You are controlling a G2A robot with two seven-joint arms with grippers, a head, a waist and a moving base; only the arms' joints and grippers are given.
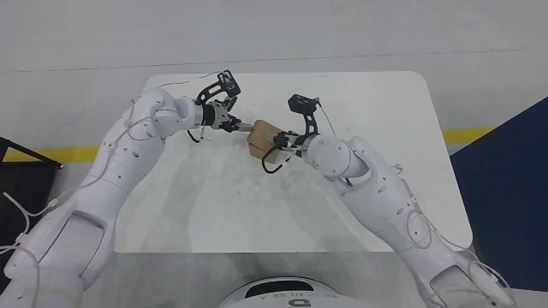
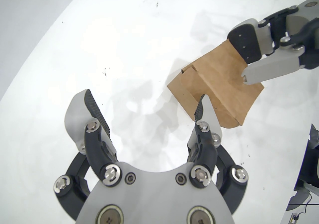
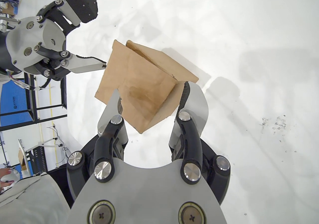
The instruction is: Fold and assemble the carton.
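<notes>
A brown cardboard carton (image 1: 262, 139), partly folded with a loose flap, is near the middle of the white table (image 1: 385, 111). My right gripper (image 3: 152, 98) is partly open around the carton (image 3: 147, 85), one finger on each side of its near end. In the left wrist view the right gripper's open fingers are at the far end of the carton (image 2: 214, 88). My left gripper (image 2: 149, 108) stands open beside the carton. One of its fingertips (image 3: 101, 65) touches the flap's edge, and the other pad (image 3: 81, 7) is well away from the carton.
The table top (image 2: 124, 35) around the carton is bare white with faint scuff marks. Its rounded edge runs behind the left gripper (image 1: 233, 120). Blue panels and racks (image 3: 22, 100) stand beyond the table, off to the left arm's side.
</notes>
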